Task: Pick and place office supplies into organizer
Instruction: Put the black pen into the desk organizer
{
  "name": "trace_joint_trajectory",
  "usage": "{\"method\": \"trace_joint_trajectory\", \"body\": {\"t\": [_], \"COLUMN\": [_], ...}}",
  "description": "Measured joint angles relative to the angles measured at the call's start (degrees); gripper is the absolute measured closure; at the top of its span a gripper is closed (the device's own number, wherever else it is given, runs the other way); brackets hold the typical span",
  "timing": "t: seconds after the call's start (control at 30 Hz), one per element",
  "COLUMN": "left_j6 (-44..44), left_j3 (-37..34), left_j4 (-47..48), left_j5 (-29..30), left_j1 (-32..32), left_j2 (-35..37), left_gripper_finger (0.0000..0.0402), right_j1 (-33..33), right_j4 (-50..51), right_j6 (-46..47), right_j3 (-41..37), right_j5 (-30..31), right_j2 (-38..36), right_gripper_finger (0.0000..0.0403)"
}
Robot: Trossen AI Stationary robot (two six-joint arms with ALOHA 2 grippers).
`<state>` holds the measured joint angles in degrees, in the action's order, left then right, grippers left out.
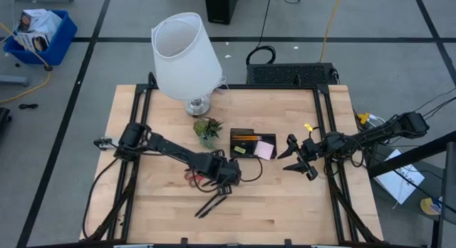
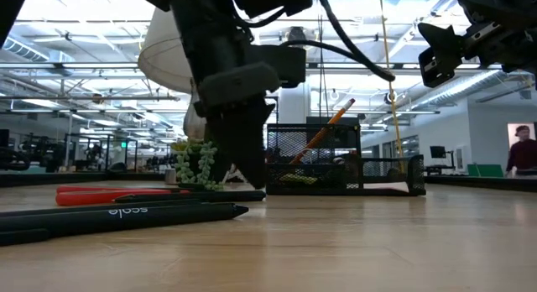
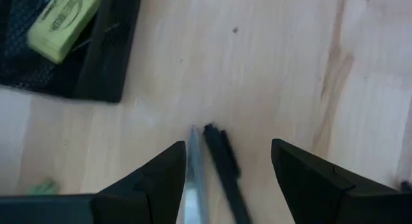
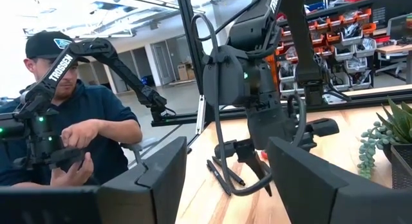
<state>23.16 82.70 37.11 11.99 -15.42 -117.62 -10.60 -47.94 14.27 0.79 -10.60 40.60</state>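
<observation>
While our left gripper (image 3: 225,169) hangs with fingers spread, empty, over two thin pens (image 3: 222,163) on the table beside the organizer (image 1: 246,137), we judge them light, stiff and slippery; grasp mid-barrel. Our right gripper (image 1: 298,159) waits released.

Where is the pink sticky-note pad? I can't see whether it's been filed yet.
In the high view, the pink sticky-note pad lies at the organizer's right end, right of the plant.

The wooden tabletop (image 1: 285,205) carries a lamp (image 1: 187,55), a small plant (image 1: 207,129), a black organizer (image 1: 251,143), red scissors (image 2: 117,193), and two dark pens (image 1: 211,204) near its front.
</observation>
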Motion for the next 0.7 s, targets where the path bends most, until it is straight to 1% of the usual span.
{"method": "trace_joint_trajectory", "body": {"t": [0.23,0.6,0.7], "left_j6": [0.15,1.03,1.10], "left_j3": [0.00,0.11,0.11], "left_j4": [-0.47,-0.38,-0.44], "left_j5": [-1.47,-2.15,-2.56], "left_j1": [-0.04,0.02,0.02], "left_j2": [-1.93,-2.60,-2.63], "left_gripper_finger": [0.0167,0.0168,0.0180], "right_j1": [0.01,0.00,0.00], "right_j4": [0.03,0.27,0.25], "right_j6": [-0.01,0.00,0.00], "right_j3": [-0.02,-0.01,-0.01], "right_j5": [-0.01,-0.01,0.01], "right_j2": [0.00,0.01,0.01], "right_gripper_finger": [0.0194,0.0193,0.0194]}}
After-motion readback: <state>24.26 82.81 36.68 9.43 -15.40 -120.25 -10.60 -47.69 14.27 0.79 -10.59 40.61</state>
